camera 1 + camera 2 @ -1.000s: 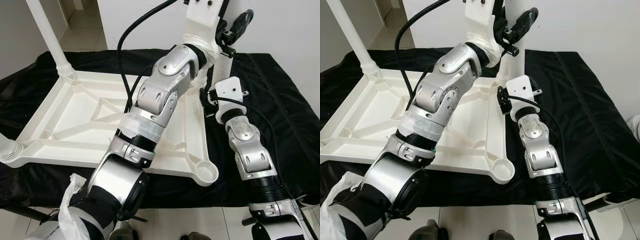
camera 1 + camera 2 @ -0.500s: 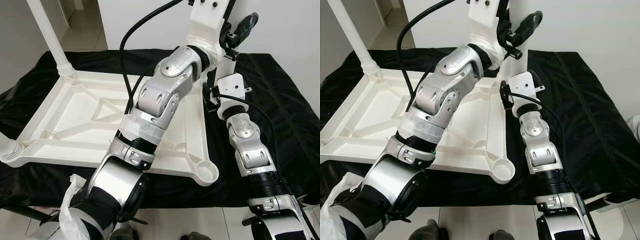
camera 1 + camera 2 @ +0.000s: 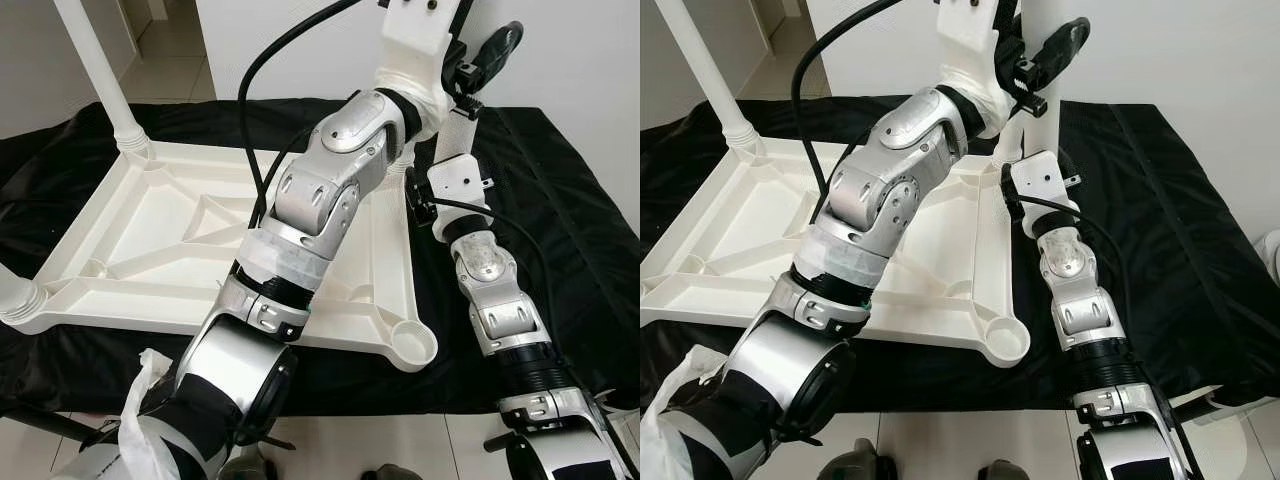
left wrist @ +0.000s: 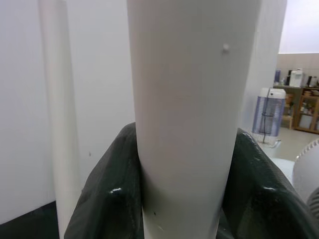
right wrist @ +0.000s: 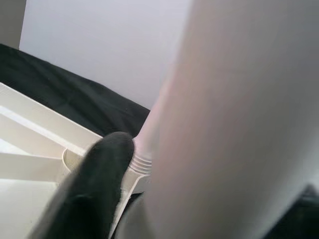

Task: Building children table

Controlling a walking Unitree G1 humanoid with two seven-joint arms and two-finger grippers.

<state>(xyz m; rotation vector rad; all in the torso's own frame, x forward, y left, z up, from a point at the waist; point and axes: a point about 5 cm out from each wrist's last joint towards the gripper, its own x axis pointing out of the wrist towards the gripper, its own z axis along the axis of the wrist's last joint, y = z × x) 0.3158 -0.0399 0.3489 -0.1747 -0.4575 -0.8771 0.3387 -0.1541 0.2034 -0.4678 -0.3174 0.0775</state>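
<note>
Both fingers [image 4: 104,199] of the left pincer [image 4: 184,199] clasp the table leg [image 4: 192,99].

The upturned tabletop [image 3: 150,250] lies on a cloth [image 3: 560,200], legs [image 3: 100,80] standing at three of its corners.

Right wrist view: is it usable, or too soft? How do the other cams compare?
Right wrist view: table leg and black finger badly out of focus, too close. Left wrist view: leg sharp, small glare spots on the fingers. Eye views: crisp, evenly lit, white tabletop not blown out.
</note>
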